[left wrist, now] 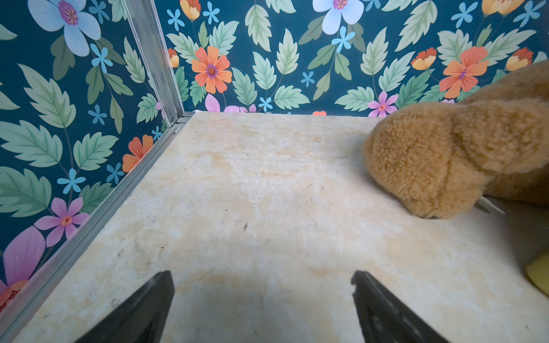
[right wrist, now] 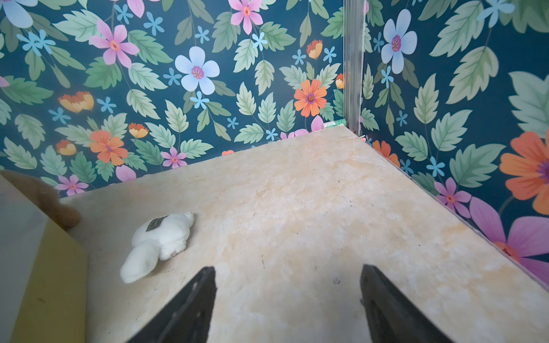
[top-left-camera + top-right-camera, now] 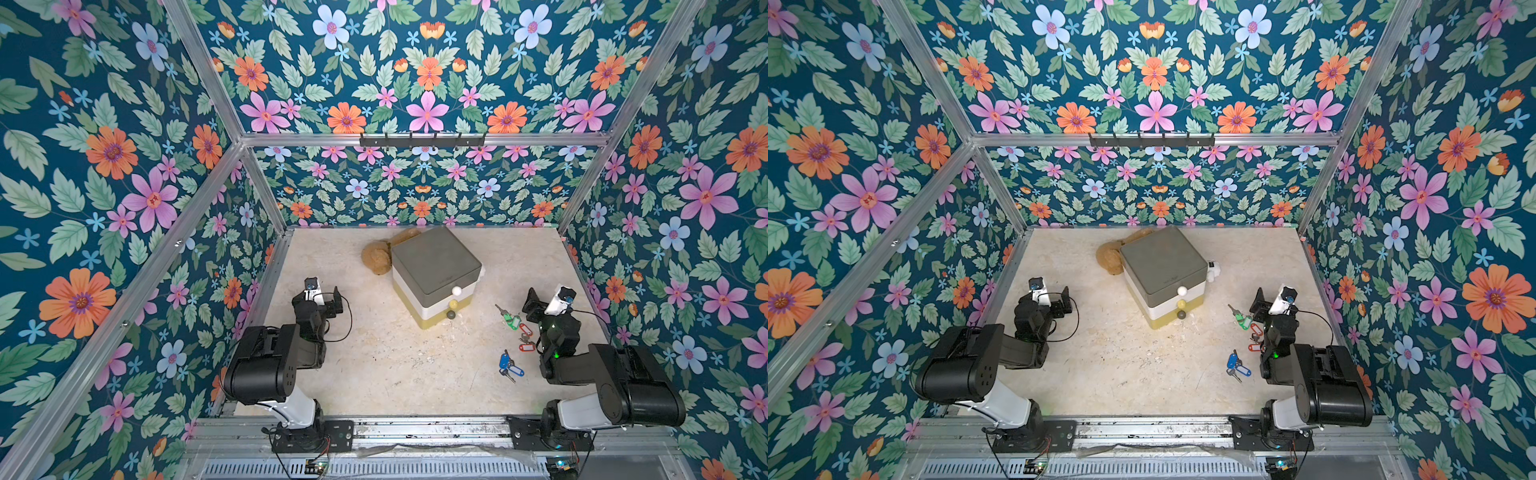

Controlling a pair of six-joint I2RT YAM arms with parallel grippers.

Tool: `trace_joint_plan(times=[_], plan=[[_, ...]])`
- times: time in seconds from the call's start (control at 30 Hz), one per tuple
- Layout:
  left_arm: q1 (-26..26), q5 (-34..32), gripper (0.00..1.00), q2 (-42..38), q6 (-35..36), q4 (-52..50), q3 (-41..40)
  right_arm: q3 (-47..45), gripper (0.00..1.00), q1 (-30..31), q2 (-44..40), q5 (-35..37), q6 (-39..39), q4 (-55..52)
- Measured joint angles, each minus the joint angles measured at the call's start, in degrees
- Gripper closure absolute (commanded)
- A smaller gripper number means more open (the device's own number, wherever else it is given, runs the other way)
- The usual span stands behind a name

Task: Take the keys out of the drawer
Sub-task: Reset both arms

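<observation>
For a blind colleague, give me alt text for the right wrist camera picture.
The right gripper is open over the beige tabletop, holding nothing. A small white plush toy lies near the yellow drawer unit, floral walls behind.

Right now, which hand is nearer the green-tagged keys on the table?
Right. The right hand sits just beside the green-tagged keys, open and holding nothing. The left hand is far across the table, on the other side of the drawer unit.
</observation>
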Motion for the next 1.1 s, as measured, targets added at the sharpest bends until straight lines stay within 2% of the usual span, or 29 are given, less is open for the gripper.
trace_joint_plan(times=[0.17,0.23,1.1], plan=[[0.24,0.66,0.01,0.00,0.00,-0.02,0.02,0.24,0.06,0.00,0.04,-0.20,-0.04,-0.09],[0.24,0.68,0.01,0.00,0.00,-0.02,0.04,0.24,0.01,0.00,0.04,-0.22,-0.04,-0.09],[0.24,0.76,0.01,0.00,0.00,-0.02,0.09,0.22,0.01,0.00,0.04,-0.22,-0.11,-0.09]])
